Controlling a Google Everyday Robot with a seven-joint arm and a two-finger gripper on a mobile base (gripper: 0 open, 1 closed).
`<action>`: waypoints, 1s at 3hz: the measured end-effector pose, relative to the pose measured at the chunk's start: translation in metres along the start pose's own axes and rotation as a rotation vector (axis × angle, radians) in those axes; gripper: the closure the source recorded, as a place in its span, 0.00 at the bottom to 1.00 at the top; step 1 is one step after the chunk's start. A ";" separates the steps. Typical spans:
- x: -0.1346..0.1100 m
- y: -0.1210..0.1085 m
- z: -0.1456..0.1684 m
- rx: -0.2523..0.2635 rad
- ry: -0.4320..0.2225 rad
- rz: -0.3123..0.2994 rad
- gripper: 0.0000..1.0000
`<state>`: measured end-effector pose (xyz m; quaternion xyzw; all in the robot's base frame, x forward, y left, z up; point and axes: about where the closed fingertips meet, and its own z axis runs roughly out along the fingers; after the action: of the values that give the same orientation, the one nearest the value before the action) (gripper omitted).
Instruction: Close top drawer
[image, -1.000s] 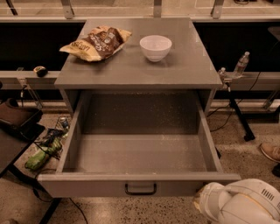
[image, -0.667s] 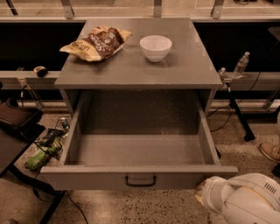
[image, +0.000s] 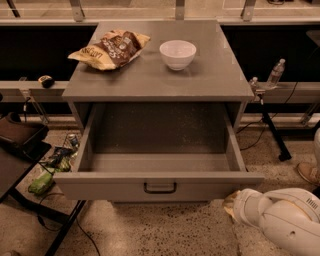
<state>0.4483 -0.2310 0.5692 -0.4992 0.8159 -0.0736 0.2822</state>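
The top drawer (image: 160, 187) of a grey metal cabinet (image: 160, 75) stands pulled out wide, its inside bare. Its front panel faces me, with a small black bar handle (image: 160, 188) at the centre. My white arm (image: 277, 215) comes in at the lower right, its near end just below and left of the drawer front's right corner. The gripper (image: 231, 204) is mostly hidden behind the arm's end, close to that corner.
A chip bag (image: 110, 49) and a white bowl (image: 177, 54) sit on the cabinet top. A water bottle (image: 276, 73) stands on a rail at the right. A dark tray table (image: 17, 145) and green litter (image: 45, 180) lie at the left. A stand's leg (image: 272, 135) is at the right.
The drawer has moved partway in, so the drawer front sits higher in the picture and shows fully. My arm has moved a little toward the cabinet at the lower right corner.
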 end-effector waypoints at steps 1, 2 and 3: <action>-0.009 -0.026 0.021 0.022 -0.048 -0.023 1.00; -0.024 -0.063 0.037 0.060 -0.085 -0.067 1.00; -0.034 -0.087 0.041 0.085 -0.100 -0.094 1.00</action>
<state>0.5488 -0.2379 0.5836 -0.5275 0.7727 -0.0964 0.3397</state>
